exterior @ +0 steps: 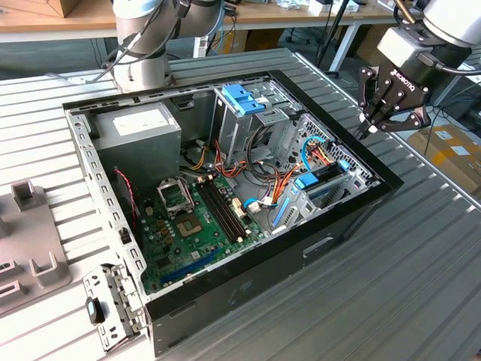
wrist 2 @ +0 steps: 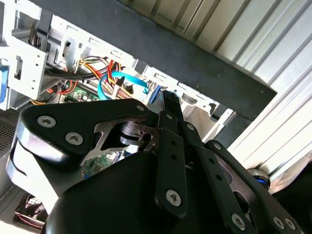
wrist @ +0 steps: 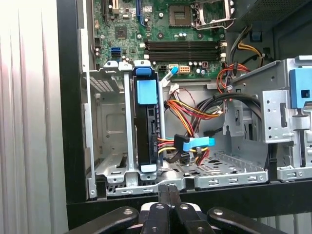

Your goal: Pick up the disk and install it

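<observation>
Claw above the open computer case's edge, empty

The gripper (exterior: 373,128) hangs over the case (exterior: 353,218) rim at the exterior view's right, fingers (wrist: 168,194) pressed together — holding nothing. The disk (wrist: 146,126) stands on edge in the metal drive bay (wrist: 105,131) — blue tab toward the motherboard (wrist: 165,29).

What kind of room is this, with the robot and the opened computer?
Probably a robotics lab or workshop. An open black desktop computer case lies on a ribbed grey metal table, a grey robot arm stands behind it, and wooden workbenches with cardboard boxes line the background.
</observation>
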`<state>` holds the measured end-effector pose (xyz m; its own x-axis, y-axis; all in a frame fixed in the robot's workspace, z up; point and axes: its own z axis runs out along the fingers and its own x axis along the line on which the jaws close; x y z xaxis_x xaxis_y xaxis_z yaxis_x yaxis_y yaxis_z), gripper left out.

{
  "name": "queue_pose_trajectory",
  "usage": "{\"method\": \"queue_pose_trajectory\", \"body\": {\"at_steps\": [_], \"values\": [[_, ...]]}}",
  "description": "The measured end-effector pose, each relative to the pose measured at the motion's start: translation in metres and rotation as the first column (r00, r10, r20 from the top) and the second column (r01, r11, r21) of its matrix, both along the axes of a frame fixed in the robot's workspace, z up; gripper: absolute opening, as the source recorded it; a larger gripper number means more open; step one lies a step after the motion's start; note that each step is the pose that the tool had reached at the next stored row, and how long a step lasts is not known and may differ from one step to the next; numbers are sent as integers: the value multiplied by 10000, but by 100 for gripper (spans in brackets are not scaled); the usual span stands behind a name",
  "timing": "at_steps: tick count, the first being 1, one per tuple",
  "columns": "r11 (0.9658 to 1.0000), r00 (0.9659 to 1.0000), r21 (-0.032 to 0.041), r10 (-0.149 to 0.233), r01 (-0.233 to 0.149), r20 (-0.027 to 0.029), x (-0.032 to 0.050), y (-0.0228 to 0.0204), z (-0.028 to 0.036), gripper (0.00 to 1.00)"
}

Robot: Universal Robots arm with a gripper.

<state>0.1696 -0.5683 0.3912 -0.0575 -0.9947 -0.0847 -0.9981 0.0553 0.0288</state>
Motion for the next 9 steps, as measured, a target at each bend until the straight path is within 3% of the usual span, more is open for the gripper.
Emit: {"method": "queue_pose_trajectory", "body": {"at_steps": [9], "values": [[10000,10000,0,0,0,0,45,0,0,11]]}}
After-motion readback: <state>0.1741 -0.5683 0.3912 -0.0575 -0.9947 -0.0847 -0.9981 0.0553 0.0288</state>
